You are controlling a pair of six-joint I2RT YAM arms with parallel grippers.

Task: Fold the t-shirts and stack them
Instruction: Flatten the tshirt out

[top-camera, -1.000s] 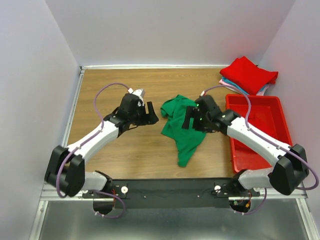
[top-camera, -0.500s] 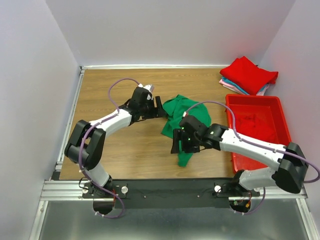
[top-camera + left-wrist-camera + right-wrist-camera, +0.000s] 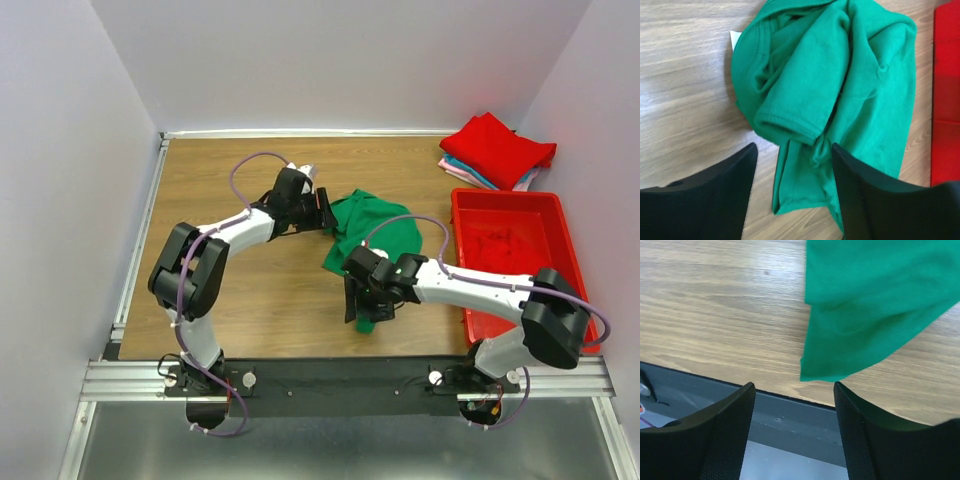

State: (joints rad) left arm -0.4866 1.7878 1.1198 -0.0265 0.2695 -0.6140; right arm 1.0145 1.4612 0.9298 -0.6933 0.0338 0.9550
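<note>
A bright green t-shirt (image 3: 378, 232) lies crumpled mid-table, with a narrow tail (image 3: 372, 318) trailing toward the near edge. My left gripper (image 3: 322, 212) is at its left edge. In the left wrist view the gripper (image 3: 792, 192) is open, with a fold of the green t-shirt (image 3: 840, 85) lying between the fingers; a white label (image 3: 735, 40) shows at the collar. My right gripper (image 3: 362, 300) hovers over the tail. In the right wrist view it (image 3: 792, 432) is open, and the shirt's corner (image 3: 865, 315) lies just ahead of the tips. Folded t-shirts (image 3: 497, 148), red on top, are stacked at the back right.
A red plastic bin (image 3: 560, 240) stands right of the green shirt; its edge shows in the left wrist view (image 3: 946, 90). The table's near edge and black rail (image 3: 790, 410) lie right under my right gripper. Bare wood (image 3: 200, 180) spreads to the left.
My left gripper moved right up to the shirt's left edge. My right gripper swung from the shirt's upper part down to its tail near the front edge. Both jaws narrowed slightly.
</note>
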